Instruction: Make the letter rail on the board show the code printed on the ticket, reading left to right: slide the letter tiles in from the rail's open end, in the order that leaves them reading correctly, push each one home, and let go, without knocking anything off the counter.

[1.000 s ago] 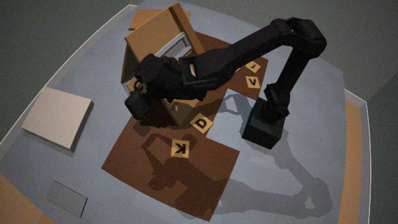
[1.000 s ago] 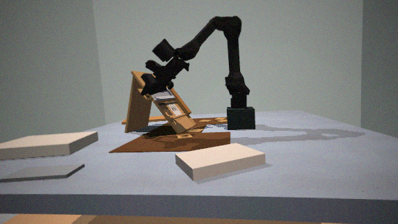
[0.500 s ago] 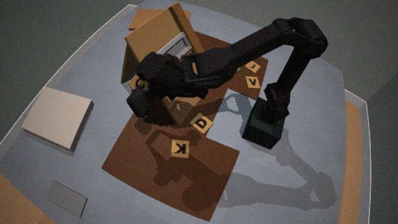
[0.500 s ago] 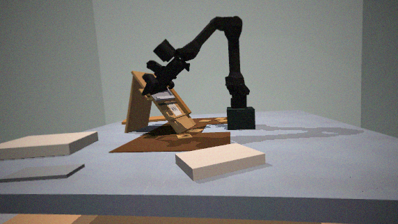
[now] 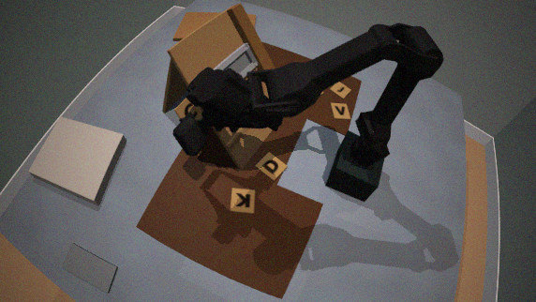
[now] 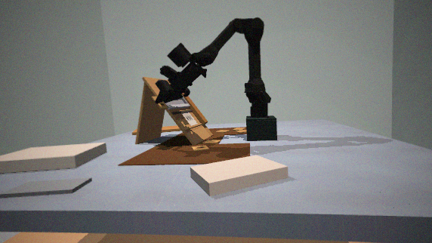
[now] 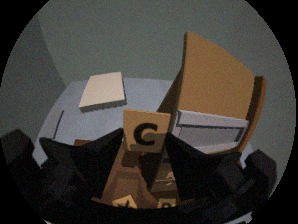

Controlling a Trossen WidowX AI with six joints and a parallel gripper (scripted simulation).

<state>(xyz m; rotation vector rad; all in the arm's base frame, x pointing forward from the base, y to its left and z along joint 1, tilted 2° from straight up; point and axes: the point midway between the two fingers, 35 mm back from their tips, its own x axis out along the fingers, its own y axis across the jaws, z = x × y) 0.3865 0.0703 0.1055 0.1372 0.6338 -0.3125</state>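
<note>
Wrist view: black two-fingered pincer (image 5: 191,113) (image 6: 162,101) (image 7: 144,133) pinches square wooden C tile (image 5: 188,111) (image 7: 146,131) beside tilted wooden board (image 5: 206,47) (image 6: 151,109) (image 7: 215,75); apparently insertion stage, next align with rail's open end.

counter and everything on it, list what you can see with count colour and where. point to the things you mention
letter tile C (image 5: 184,109) (image 7: 145,131): 1, light wood, black letter, between the tool's fingers
letter tiles K (image 5: 243,201), D (image 5: 272,166), V (image 5: 340,111), J (image 5: 340,89): 4, light wood, lying on the mat
board (image 5: 206,44) (image 6: 150,113) (image 7: 215,75): 1, orange-brown, leaning, beneath the tool
grey-white frame (image 5: 224,66) (image 7: 212,119): 1, on the board's face
mat (image 5: 187,211) (image 6: 158,156): 1, brown, under the loose tiles
thick slabs (image 5: 77,157) (image 6: 49,155) (image 7: 104,90): 2, cream, one left in the exterior view, one at its front
thin plate (image 5: 90,267) (image 6: 49,186): 1, grey, near the left slab
arm (image 5: 337,56) (image 6: 254,53): 1, black, on a dark base
tool (image 7: 144,133): 1, black, over the board
</note>
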